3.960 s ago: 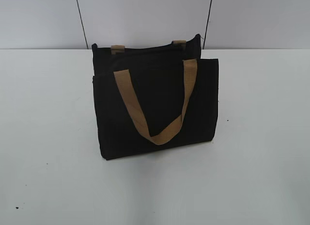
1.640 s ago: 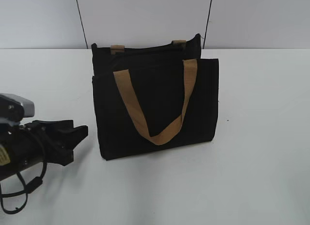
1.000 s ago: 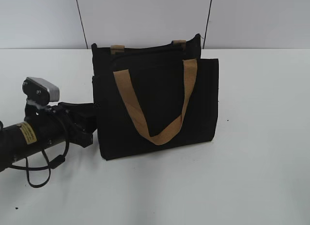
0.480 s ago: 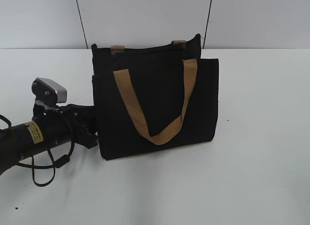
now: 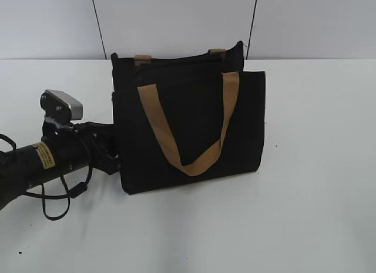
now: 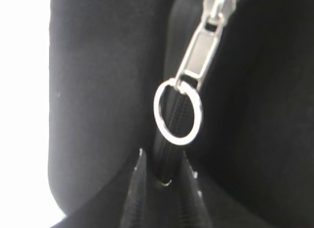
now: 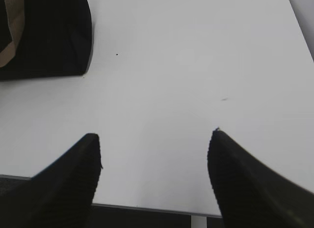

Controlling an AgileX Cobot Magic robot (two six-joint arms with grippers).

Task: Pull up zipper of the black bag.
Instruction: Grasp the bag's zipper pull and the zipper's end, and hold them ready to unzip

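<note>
Since half a second ago my left arm has crept a touch higher and closer against the bag's left side; four seconds ago no arm showed in the exterior view at all, and the bag has not shifted.

One zipper [image 6: 169,139] fills my left wrist view: a black toothed line running up the middle, with one silvery pull tab [image 6: 198,54] at upper centre and one metal ring [image 6: 177,111] hanging from it at mid-frame. Below the ring my two gripper fingertips show slightly parted at the lower edge.

One bag [image 5: 188,129] stands upright at the centre of the exterior view, on the white table [image 5: 305,214]. I count two tan handles: the front handle [image 5: 176,150] droops in a V across the front panel, and the rear handle [image 5: 143,59] shows only as two short stubs at the top edge.

My left gripper [image 5: 108,147] sits at mid-left, pressed to the bag's left side; its tips are lost against the black fabric, but the wrist view shows it slightly parted. The wrist camera [image 5: 59,105] rides above it.

My right gripper [image 7: 154,169] hangs over bare table at the bottom of its own view, jaws spread wide, holding nothing, with the bag's corner at upper left, well apart.
</note>
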